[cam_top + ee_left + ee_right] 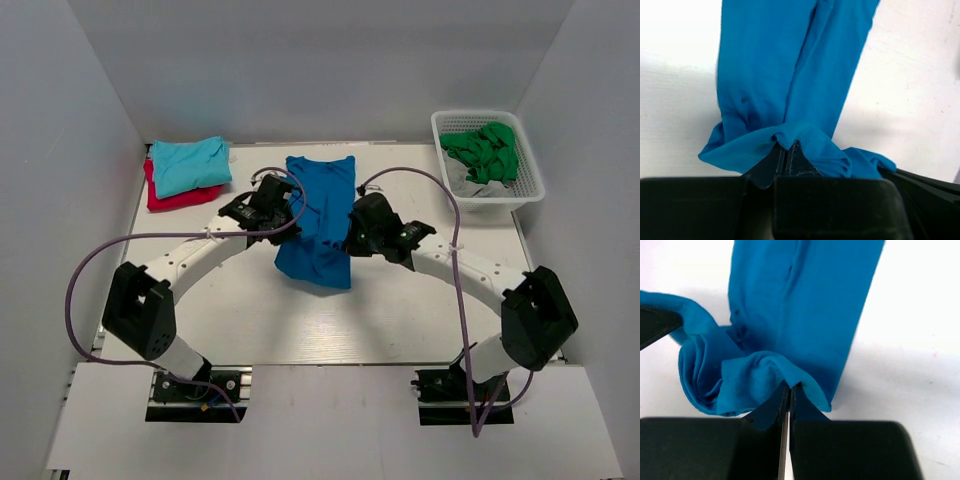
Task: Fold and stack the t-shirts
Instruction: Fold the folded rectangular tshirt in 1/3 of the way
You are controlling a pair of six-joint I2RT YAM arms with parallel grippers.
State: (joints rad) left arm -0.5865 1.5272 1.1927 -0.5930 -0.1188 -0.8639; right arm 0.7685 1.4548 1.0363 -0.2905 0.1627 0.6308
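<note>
A royal-blue t-shirt point(320, 215) lies as a long narrow strip down the middle of the table, its near end lifted. My left gripper point(292, 222) is shut on the strip's left edge, and in the left wrist view the blue t-shirt point(790, 75) bunches over the closed left gripper point(786, 150). On the strip's right edge my right gripper point(352, 232) is shut too; the blue t-shirt point(805, 305) drapes over the pinched right gripper point(789, 389). At the back left, a folded turquoise t-shirt point(190, 164) rests on a folded red t-shirt point(172, 198).
A white basket point(530, 185) at the back right holds green clothes point(484, 150) and a grey one point(470, 185). Grey walls close in the white table point(400, 310) on three sides. Purple cables point(80, 280) loop off both arms.
</note>
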